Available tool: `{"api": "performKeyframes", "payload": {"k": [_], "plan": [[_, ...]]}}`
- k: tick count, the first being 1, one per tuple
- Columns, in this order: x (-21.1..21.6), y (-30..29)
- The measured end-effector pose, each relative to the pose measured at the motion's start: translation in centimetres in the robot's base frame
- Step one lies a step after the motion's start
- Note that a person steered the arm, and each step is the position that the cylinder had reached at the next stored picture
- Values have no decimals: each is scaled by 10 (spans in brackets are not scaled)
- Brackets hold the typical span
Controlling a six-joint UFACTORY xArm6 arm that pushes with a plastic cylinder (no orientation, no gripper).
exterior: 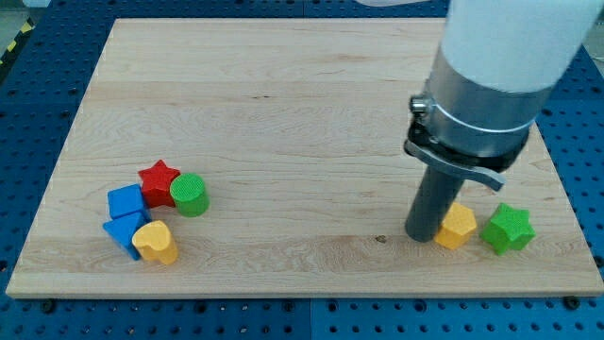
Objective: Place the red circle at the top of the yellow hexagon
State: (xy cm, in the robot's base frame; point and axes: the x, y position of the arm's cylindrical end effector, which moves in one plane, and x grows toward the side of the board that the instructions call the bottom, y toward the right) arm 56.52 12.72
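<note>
While the wooden board point(283, 94) lies across a blue perforated table point(38, 94), my tip point(422, 235) rests on the wood near the board's bottom right corner, touching or just beside the left side of the yellow hexagon point(458, 227). It is a plain dark rod with nothing that opens or closes, and it holds nothing; it only stands against that block. A green star point(510, 229) sits just to the right of the yellow hexagon, closer to the board's right edge, and whether the two touch I cannot tell. Above the rod, the arm's grey collar and white body point(500, 57) cover much of the board's upper right part. No red circle can be made out anywhere on the board; whether one is hidden behind the arm I cannot tell. Well apart from the tip, near the bottom left corner, five blocks cluster together: a red star point(158, 181), a green cylinder point(190, 195) touching its right side, a blue cube point(125, 202) on its left, a second blue block point(121, 230) of unclear shape just below that cube, and a yellow heart point(156, 242) at the cluster's lower right, pressed against the lower blue block.
</note>
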Motion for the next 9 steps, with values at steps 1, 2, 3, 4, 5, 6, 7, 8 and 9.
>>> {"api": "performKeyframes", "payload": {"k": [1,2,3,4,5,6,7,8,9], "plan": [[3,11],[-26,-27],[-91,-78],[-172,-112],[-234,-88],[-259,-7],[-253,88],[-229,133],[-222,135]]}}
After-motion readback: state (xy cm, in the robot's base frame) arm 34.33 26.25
